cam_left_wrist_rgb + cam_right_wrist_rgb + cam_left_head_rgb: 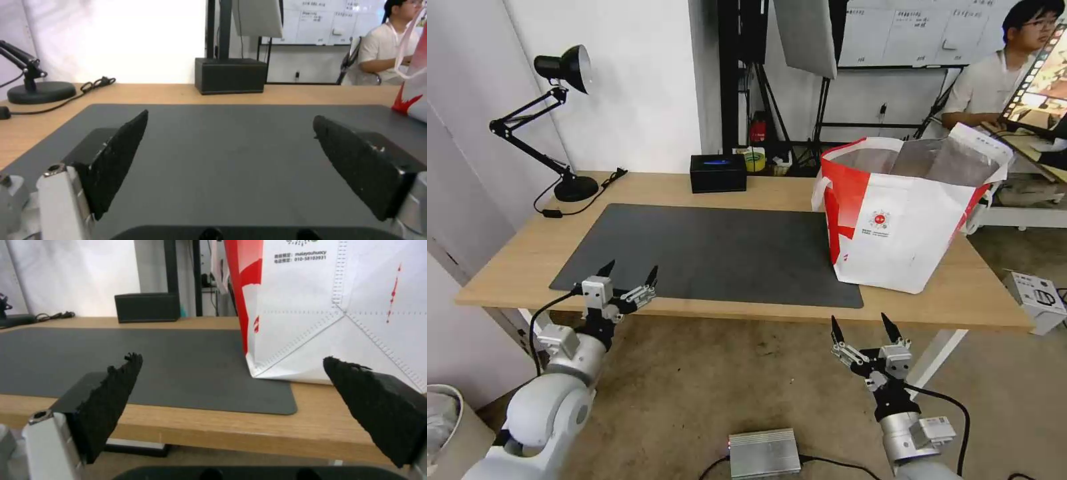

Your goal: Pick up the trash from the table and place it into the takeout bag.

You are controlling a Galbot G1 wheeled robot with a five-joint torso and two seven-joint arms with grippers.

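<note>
Jaws of both grippers are held spread and empty; the left gripper [628, 272] hangs at the mat's near edge; the takeout bag [902, 220] is stood ahead of the right gripper [864, 327], on the surface [507, 260], with no trash seen.

The takeout bag [904, 213] stands on the table [747, 190]; left gripper [629, 272] and right gripper [864, 327] hang spread at the table's near edge.

Mat [707, 250] on table [514, 257]; bag [904, 213] on mat's right end; box [718, 173] behind mat; lamp [560, 127] at far left corner.
</note>
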